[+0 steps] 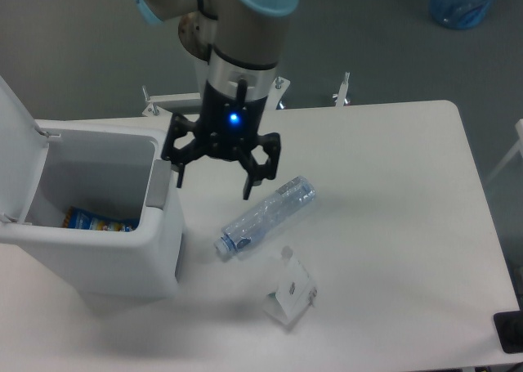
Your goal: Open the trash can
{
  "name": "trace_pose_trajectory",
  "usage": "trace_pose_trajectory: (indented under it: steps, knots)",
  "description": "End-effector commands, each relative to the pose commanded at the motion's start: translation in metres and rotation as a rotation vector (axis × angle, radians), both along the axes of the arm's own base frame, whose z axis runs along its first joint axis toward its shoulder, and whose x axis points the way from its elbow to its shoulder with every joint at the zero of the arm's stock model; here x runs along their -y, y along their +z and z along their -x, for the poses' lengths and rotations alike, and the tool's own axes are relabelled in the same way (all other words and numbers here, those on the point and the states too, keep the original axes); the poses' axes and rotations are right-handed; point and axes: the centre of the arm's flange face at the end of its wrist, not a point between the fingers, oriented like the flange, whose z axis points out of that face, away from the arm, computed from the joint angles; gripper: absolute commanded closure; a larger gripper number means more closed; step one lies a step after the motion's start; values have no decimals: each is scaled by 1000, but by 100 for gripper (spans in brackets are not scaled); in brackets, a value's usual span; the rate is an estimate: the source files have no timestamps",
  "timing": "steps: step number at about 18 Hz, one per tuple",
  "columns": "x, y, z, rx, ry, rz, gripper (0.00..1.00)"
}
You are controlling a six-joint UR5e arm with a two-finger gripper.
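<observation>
At table's left, the trash can point(98, 225) stands with lid raised. Your gripper point(219, 174) hangs beside its grey button strip point(158, 184), fingers spread, holding nothing; lift straight up, clear of the rim.

We find the trash can point(106, 249) at the table's point(409, 241) left edge, its lid point(16, 151) raised on the far-left side, a packet point(94, 221) lying inside. The gripper point(214, 176) hangs just right of the can's right wall, above the table. Right of the can lies a bottle point(265, 217), slanting from near-left to far-right. A crumpled white wrapper lies nearer than the bottle.
</observation>
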Motion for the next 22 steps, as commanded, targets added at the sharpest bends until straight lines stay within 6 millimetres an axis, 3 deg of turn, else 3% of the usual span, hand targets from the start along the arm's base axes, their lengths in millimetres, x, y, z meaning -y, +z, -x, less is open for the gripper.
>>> trace_pose_trajectory:
  steps: [4,5,8,11,12,16,22]
  knots:
    - [22,-36,61,-59,-61,49,0]
    - [37,-46,79,-98,-72,104,0]
    - [47,-70,104,-167,-147,234,0]
    - [62,-98,144,-181,-102,268,0]
    - [69,-98,154,-196,-83,271,0]
    - [71,-102,166,-247,-186,281,0]
    - [76,-115,169,-289,-300,359,0]
